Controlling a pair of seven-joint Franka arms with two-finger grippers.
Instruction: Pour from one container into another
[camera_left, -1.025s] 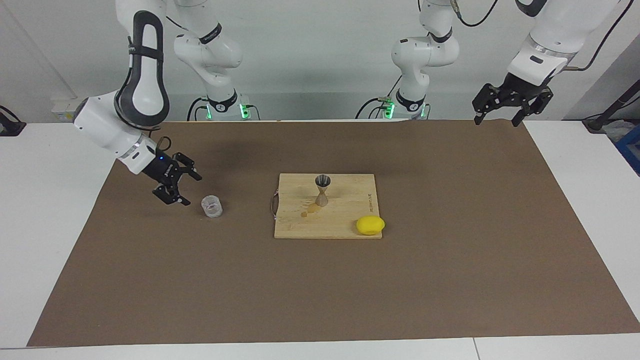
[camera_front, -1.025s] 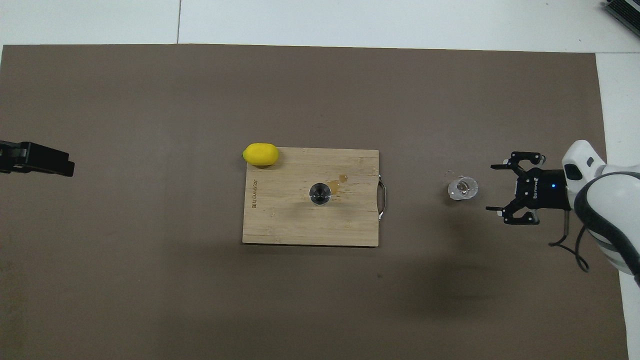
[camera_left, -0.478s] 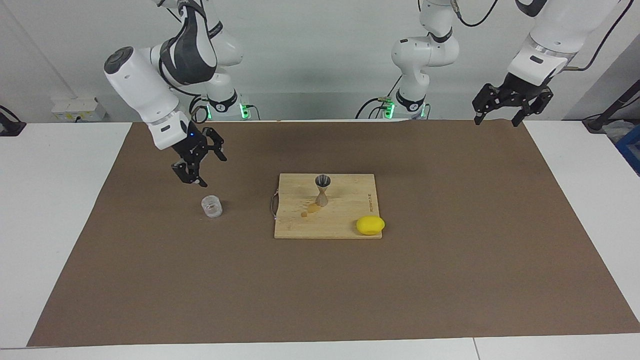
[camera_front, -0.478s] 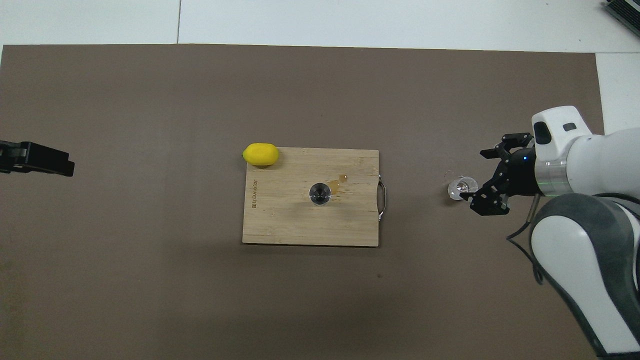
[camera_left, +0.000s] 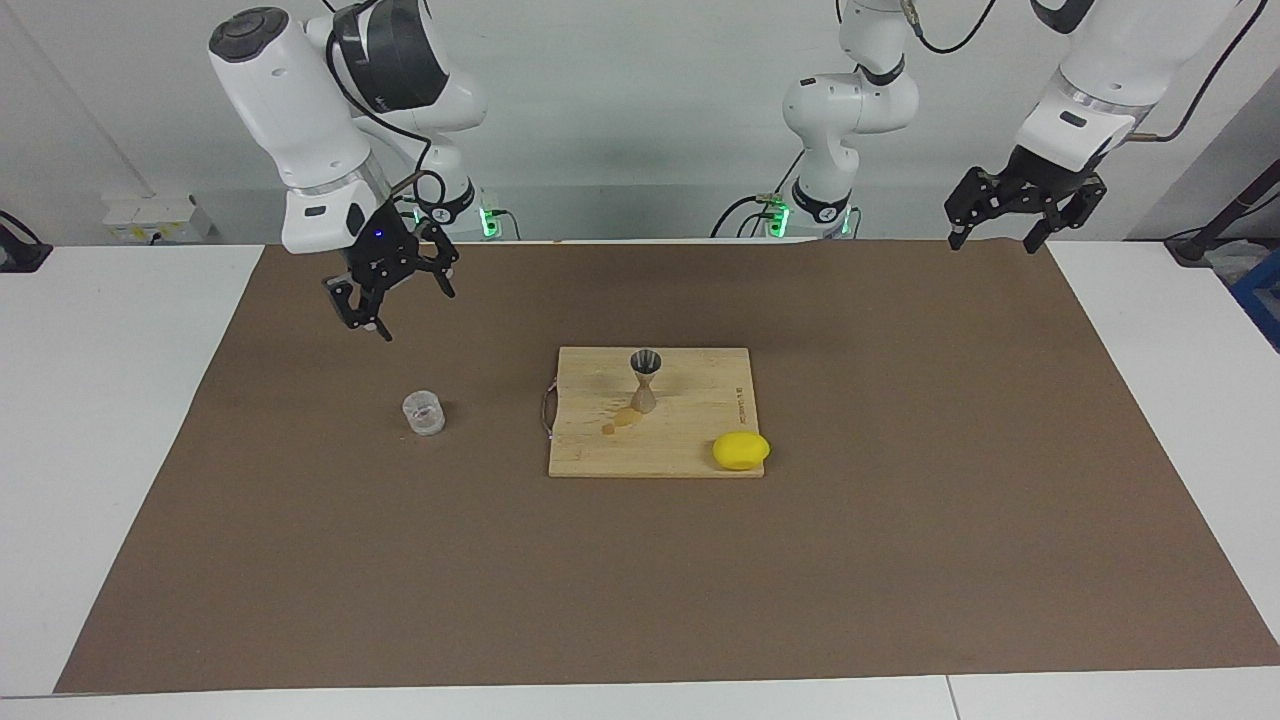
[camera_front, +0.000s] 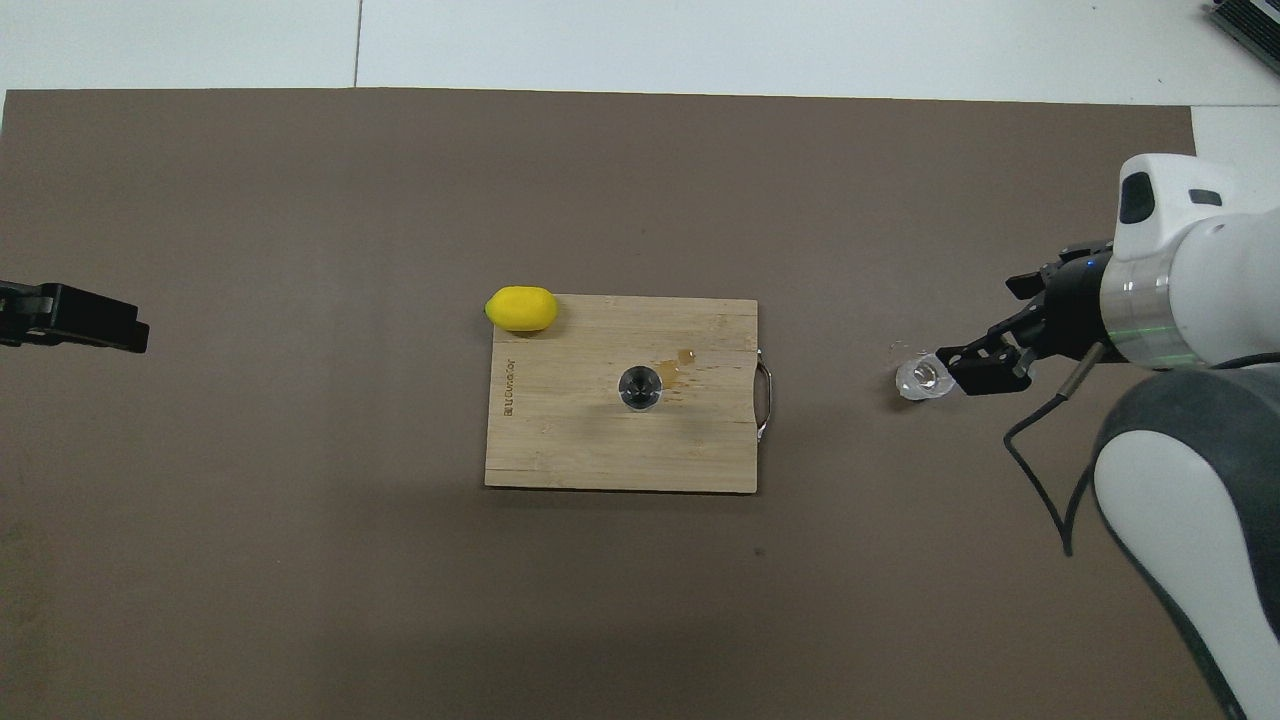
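I see the glass cup (camera_left: 424, 413) standing upright on the brown mat (camera_left: 900, 560), toward the right arm's end of the bench (camera_left: 90, 420), well apart from the cutting board (camera_left: 690, 455). Bare mat lies all round it. The jigger (camera_left: 645, 381) stands upright near the middle of the board, with a small amber wet patch (camera_left: 620, 420) on the wood just beside its foot. A lemon (camera_left: 741, 451) sits on the board's corner farther from the robots, toward the left arm's end, overhanging the edge a little.

My right tool (camera_left: 392, 290) hangs in the air over bare mat, clear of the cup, its fingers spread wide and holding nothing. My left tool (camera_left: 1000, 225) waits raised over the mat's edge at its own end, also wide open and empty.

The mat covers most of the white bench, leaving white strips at both ends and along the edge farthest from the robots. The wide stretch of mat farther from the robots than the board is open. A pale wall (camera_left: 640, 120) stands at the robots' backs.
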